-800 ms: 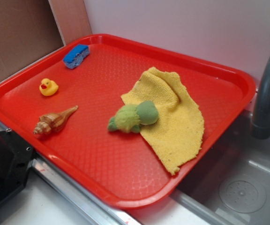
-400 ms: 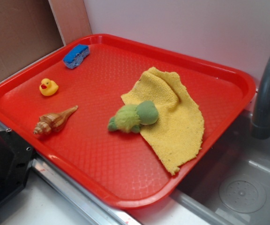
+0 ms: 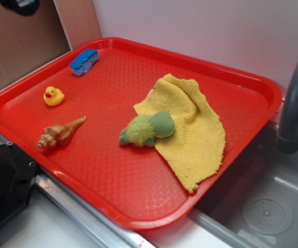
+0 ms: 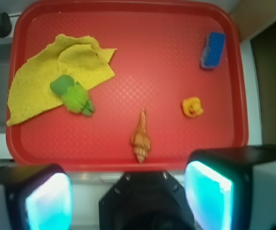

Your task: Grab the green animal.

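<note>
Reaching for the green animal (image 3: 146,129) is the step in hand, and it has not yet begun in earnest: the gripper (image 4: 128,196) sits high above the near edge of the red tray (image 3: 138,206), well apart from every item. Wrist view shows its two fingers (image 4: 47,199) at the bottom corners of the frame, spread wide with nothing between them; it holds and touches nothing. In the exterior view only a dark piece of the arm shows at the top left corner. Target lies near the tray's middle, its darker round head resting on the edge of the yellow cloth (image 3: 190,129), its lighter body stretched out onto bare tray. Judgement: the approach should travel across the tray toward the cloth side, then descend straight over the toy's body, not the head, so the fingers close on plush alone and do not snag the cloth beneath the head. Aligning the fingers across the body's short axis should give the surest pinch; the toy looks soft and will likely compress, so a full close seems fine. Other items are out of the way: seashell (image 3: 60,133) to one side, well apart; yellow duck (image 3: 53,96) and blue sponge (image 3: 84,61) farther off toward the back corner.
</note>
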Controlling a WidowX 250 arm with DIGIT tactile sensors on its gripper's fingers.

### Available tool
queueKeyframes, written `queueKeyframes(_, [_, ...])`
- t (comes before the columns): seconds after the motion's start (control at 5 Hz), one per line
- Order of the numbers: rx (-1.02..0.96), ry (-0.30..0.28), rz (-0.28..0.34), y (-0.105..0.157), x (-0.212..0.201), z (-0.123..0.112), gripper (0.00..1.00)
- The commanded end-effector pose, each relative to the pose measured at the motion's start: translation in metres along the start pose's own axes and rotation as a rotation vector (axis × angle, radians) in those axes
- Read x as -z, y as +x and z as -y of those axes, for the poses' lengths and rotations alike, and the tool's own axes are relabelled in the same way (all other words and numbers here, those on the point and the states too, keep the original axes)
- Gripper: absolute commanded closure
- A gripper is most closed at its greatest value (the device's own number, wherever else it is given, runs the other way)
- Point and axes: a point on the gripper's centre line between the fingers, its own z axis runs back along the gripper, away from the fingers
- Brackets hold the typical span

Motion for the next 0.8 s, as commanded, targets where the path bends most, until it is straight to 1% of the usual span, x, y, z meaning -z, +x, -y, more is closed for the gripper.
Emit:
queueKeyframes(0.0, [0.132,-0.011,0.055,0.036,0.042,0.030,0.00])
queueKeyframes(0.2, [0.178,-0.011,0.085,0.046,0.065,0.043,0.00])
queueKeyframes(0.4, [0.235,-0.043,0.076,0.047,0.096,0.060,0.00])
queueKeyframes(0.6, [0.259,-0.004,0.045,0.052,0.127,0.070,0.00])
